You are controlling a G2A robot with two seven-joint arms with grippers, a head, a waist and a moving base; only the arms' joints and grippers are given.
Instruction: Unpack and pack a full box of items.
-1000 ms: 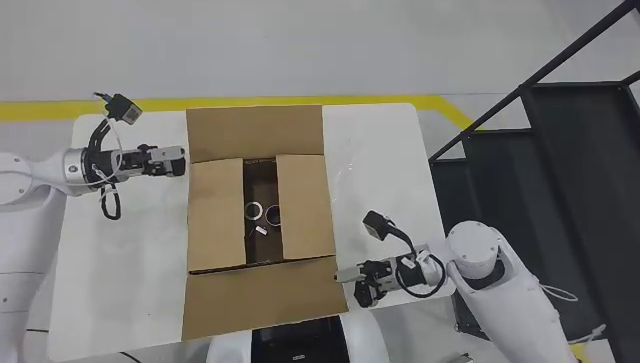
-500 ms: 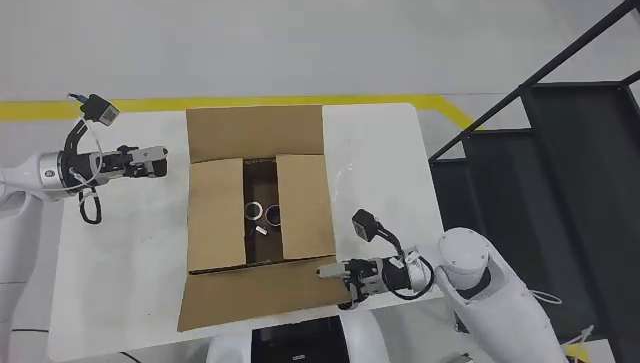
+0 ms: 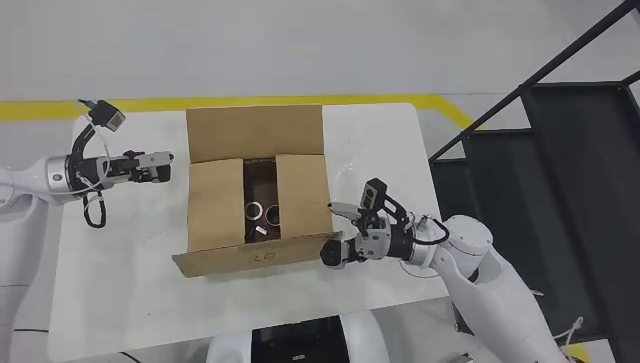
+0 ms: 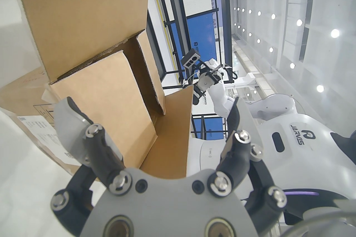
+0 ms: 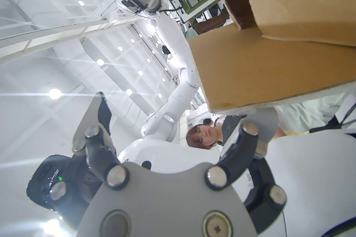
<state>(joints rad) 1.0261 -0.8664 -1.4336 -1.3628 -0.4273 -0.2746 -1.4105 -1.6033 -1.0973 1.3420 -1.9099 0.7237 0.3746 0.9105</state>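
1. Top view: the box [image 3: 215, 213] sat mid-table [image 3: 120, 263], with its far flap laid back and its side flaps folded inward. Round items [image 3: 265, 212] peeked through the gap between them. The near flap [image 3: 255, 255] stood tilted up, its long axis running left to right across my front. The right gripper [image 3: 334, 243] was right at that flap's right-hand end. The left gripper [image 3: 160, 166] was out beside the box's left wall, near it but apart.
2. Left wrist view: the left gripper [image 4: 151, 110] had its fingers spread wide with nothing between them. The box [image 4: 83, 13] lay straight ahead of it, and the near flap [image 4: 172, 132] rose on edge beyond.
3. Right wrist view: the right gripper [image 5: 180, 107] had its fingers apart and wasn't clamping anything. One fingertip [image 5: 261, 117] was tucked against the near flap's [image 5: 264, 68] free edge from below. I judged the right arm clearly the nearer one, so whichever way the flap swung about its long hinge line, that fingertip would be steering it.
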